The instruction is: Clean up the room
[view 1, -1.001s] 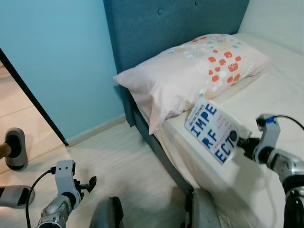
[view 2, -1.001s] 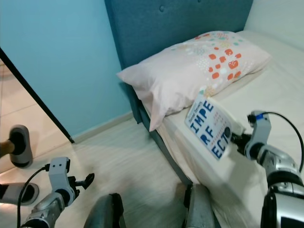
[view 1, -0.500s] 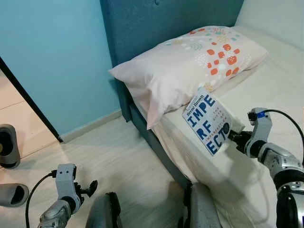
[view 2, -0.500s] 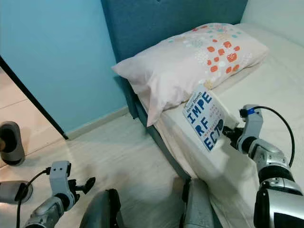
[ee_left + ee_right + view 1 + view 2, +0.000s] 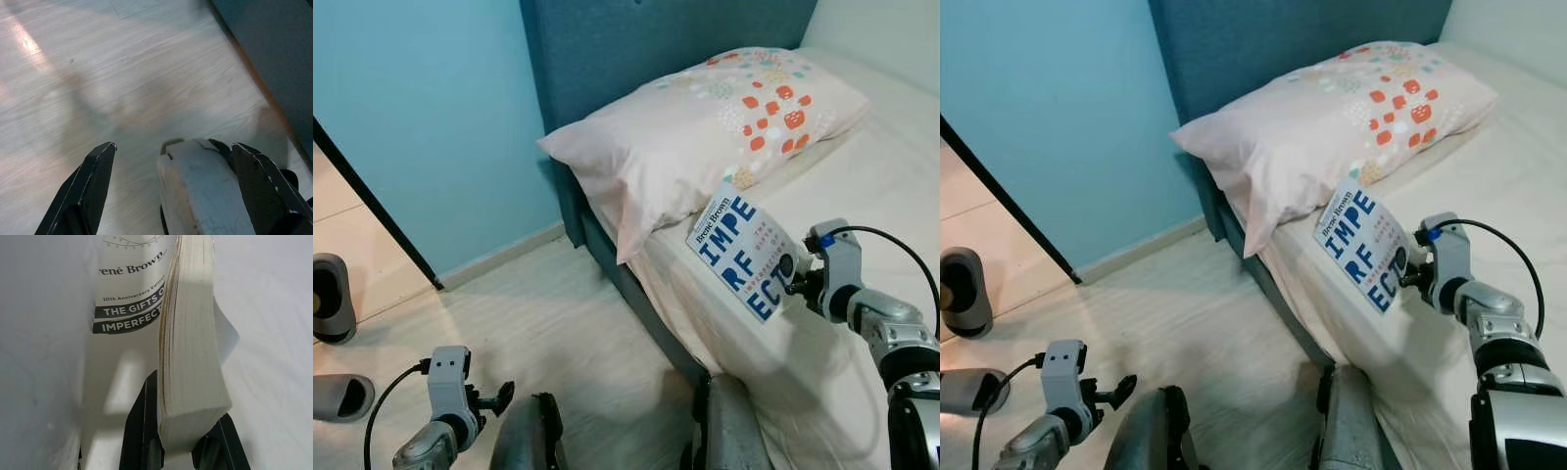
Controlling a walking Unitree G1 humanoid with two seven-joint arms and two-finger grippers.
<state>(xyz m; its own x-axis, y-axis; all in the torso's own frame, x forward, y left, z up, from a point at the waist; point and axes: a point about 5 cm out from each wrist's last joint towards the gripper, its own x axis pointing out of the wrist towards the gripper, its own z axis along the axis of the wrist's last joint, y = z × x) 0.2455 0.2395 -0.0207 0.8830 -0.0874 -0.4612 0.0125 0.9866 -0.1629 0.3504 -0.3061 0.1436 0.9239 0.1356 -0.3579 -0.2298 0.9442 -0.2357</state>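
Book (image 5: 742, 257) is pinched by its lower edge in the right end effector (image 5: 790, 278), held tilted above the bed (image 5: 862, 176) edge, just beside the pillow (image 5: 705, 137). We judge the carry calls for a firm, level hold, since the pages overhang the fingers (image 5: 142, 431). Left end effector (image 5: 171, 191) hangs low over the floor (image 5: 538, 333), spread and holding nothing. We note open floor to the robot's left; the bed frame (image 5: 636, 304) crowds its right.

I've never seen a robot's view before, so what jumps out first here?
A white paperback book with big blue letters, held up over the bed's edge by the right gripper, shut on it. Behind it a pale pink pillow with orange spots leans against the teal headboard.
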